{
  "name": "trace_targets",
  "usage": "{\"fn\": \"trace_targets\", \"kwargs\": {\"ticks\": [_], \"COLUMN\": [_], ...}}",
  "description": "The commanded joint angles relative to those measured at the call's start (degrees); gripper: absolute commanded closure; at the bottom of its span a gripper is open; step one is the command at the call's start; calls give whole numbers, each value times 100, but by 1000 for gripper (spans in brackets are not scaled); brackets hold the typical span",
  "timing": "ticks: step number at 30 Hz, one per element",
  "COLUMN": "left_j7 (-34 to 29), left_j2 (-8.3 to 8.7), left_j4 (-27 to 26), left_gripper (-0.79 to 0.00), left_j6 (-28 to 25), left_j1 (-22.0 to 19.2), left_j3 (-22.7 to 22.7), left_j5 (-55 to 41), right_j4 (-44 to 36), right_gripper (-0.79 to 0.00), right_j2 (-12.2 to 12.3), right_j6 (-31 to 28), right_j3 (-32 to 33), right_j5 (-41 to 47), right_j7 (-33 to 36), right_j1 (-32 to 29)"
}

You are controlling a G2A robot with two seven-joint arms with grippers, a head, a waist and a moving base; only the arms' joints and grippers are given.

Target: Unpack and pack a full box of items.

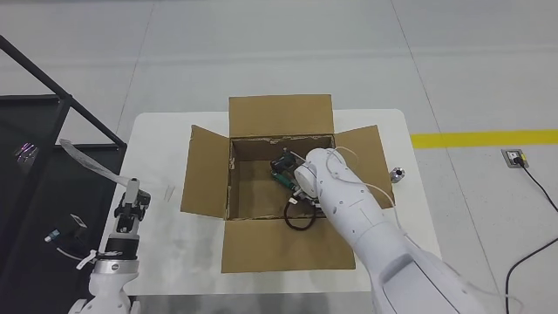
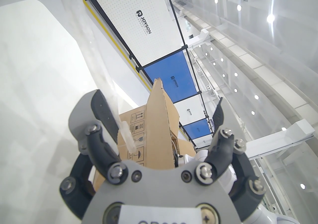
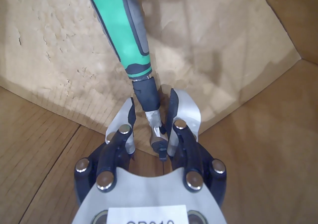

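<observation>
An open cardboard box (image 1: 279, 119) stands in the middle of the white table (image 1: 157, 139). My right gripper (image 3: 152, 107) is down inside it near the front wall, open, its fingers on either side of the dark shaft of a green-handled ratchet wrench (image 3: 119, 24) with small gaps on both sides. From above, the wrench (image 1: 281, 167) shows just past the right gripper (image 1: 294, 185). My left gripper (image 2: 159, 101) hovers open over the table's left edge (image 1: 131, 209), facing the box (image 2: 159, 120). A clear plastic bag (image 2: 104, 81) clings to one of its fingers (image 2: 101, 108).
A black cable loop (image 1: 301, 220) hangs from my right gripper above the box's front edge. A small round metal item (image 1: 398, 174) sits on the table right of the box. Small items (image 1: 26, 153) lie on a dark surface left of the table.
</observation>
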Motion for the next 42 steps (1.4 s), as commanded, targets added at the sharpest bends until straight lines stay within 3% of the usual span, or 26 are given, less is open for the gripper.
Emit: {"fn": "trace_targets", "kwargs": {"ticks": [1, 3, 5, 8, 9, 15, 30, 37, 42], "left_j7": [8, 14, 17, 18, 16, 1, -124, -171, -192], "left_j2": [-6, -11, -16, -23, -26, -40, -67, -80, -87], "left_j4": [4, 7, 7, 15, 15, 31, 8, -2, 2], "left_gripper": [-785, -785, -785, -785, -785, -785, -785, -785, -785], "left_j6": [-3, 6, 1, 3, 8, 14, 75, 101, 96], "left_j1": [-5, -9, -13, -19, -23, -48, -141, -171, -176], "left_j3": [2, 2, -1, -8, -8, -12, 16, 57, 55], "left_j5": [15, 28, 40, 52, 55, 64, 125, 191, 216], "right_j4": [29, 54, 75, 105, 116, 132, -569, -2199, -5157], "right_gripper": [-271, -252, -160, -95, 0, 0, 0, 0, 0], "right_j2": [-10, -20, -30, -40, -42, -42, 260, 640, 1127], "right_j6": [-7, -21, -35, -51, -52, -145, -1452, -1171, -657], "right_j3": [-5, -12, -16, -19, -15, 13, 132, 389, 1170], "right_j5": [5, 8, 16, 28, 42, 115, 62, -298, -830], "right_j7": [-10, -6, -3, -14, -16, -101, -908, -792, 45], "right_j1": [4, 8, 13, 29, 37, 86, 51, -601, -2000]}}
